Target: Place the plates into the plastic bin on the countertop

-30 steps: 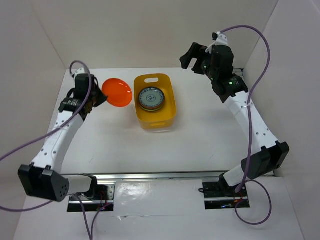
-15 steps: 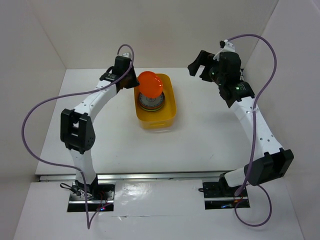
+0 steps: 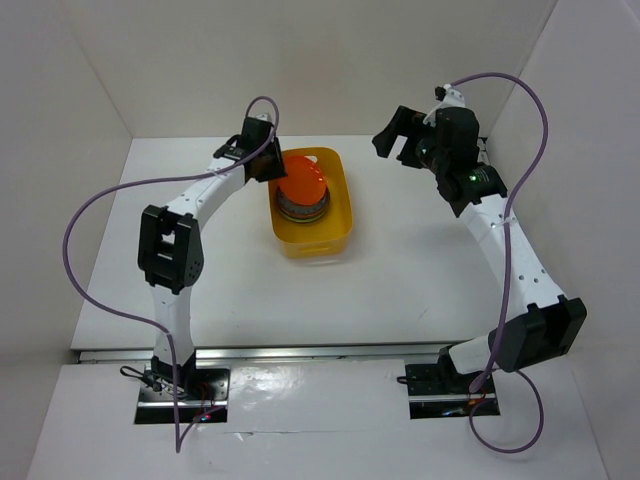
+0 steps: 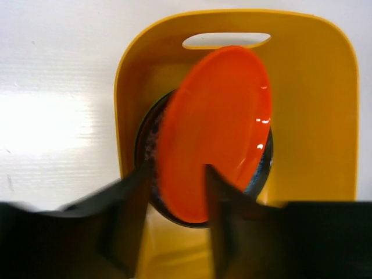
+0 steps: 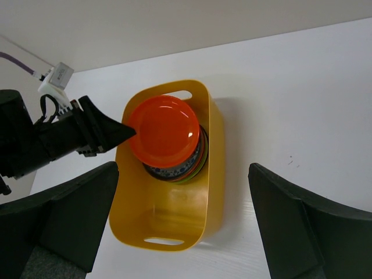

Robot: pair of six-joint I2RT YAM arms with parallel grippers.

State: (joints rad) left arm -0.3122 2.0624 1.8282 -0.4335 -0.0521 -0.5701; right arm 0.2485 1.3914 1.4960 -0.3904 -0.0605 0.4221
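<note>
My left gripper (image 3: 272, 165) is opening at the rim of an orange plate (image 3: 302, 180) and releases it tilted over the yellow-orange plastic bin (image 3: 340, 215). In the left wrist view the plate (image 4: 215, 128) sits between my fingers (image 4: 212, 192), just above a stack of plates (image 4: 146, 145) in the bin (image 4: 325, 116). The right wrist view shows the orange plate (image 5: 164, 131), the stack (image 5: 189, 167) with blue-and-white, orange and lime green edges, and the bin (image 5: 168, 215). My right gripper (image 3: 395, 135) is open and empty, raised to the right of the bin.
The bin stands on the white countertop (image 3: 420, 260), enclosed by white walls. The near half of the bin floor (image 5: 174, 203) is bare. Purple cables loop from both arms.
My left arm has swung the orange plate from the left of the bin to over it, then lowered it toward the stack. The right arm has barely moved.
</note>
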